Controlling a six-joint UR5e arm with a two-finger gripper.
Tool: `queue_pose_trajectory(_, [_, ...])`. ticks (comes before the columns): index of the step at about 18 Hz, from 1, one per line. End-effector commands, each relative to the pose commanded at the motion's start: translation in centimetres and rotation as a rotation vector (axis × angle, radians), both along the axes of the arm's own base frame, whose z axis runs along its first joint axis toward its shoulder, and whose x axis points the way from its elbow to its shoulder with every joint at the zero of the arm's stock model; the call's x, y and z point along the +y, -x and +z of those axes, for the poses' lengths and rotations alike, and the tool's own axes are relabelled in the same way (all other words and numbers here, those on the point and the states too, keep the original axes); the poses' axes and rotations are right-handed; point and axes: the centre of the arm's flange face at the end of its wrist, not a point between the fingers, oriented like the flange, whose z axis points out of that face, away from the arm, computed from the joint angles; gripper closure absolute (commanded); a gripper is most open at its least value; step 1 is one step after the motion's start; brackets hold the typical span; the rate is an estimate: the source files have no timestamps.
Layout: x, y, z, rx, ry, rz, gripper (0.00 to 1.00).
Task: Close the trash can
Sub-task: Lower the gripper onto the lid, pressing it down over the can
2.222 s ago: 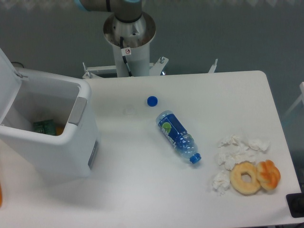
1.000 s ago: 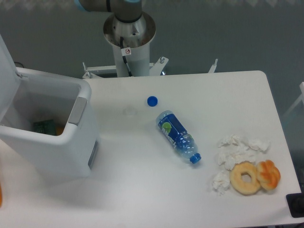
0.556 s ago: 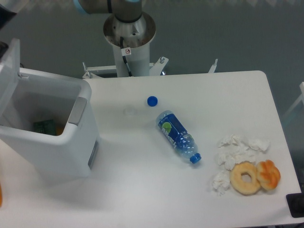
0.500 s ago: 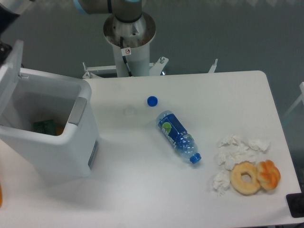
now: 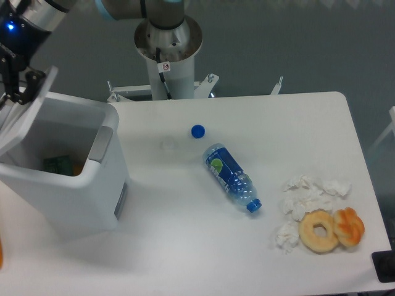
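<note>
Far left: gripper (image 5: 15, 79) against tilted lid (image 5: 24, 114) of open trash can (image 5: 80, 185); finger spacing impossible to tell.

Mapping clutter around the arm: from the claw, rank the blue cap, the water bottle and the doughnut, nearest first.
From the claw, top left at the bin lid:
1. Blue cap, table middle.
2. Water bottle, lying right of centre.
3. Doughnut, front right corner.

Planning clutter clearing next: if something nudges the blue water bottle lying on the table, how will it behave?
The bottle lies on its side, so it would probably roll, veering toward the narrower cap end. It looks like thin clear plastic, likely light and easily dented. The smooth wall and label may slip in a weak grip.
</note>
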Motion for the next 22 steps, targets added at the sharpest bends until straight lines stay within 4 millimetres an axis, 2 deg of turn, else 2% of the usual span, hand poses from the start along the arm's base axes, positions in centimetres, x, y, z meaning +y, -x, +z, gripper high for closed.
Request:
queue_pose_trajectory(4, [-0.2,1.0,-1.0,-0.01,0.016,0.018,0.0])
queue_pose_trajectory(15, [-0.5,3.6,-2.1,0.016,0.024,0.045,0.0])
queue_pose_trajectory(18, [-0.7,4.0,-3.5,0.057,0.051,0.048,0.0])
queue_pose_trajectory(22, [-0.9,4.4,-4.4,0.09,0.069,0.05,0.0])
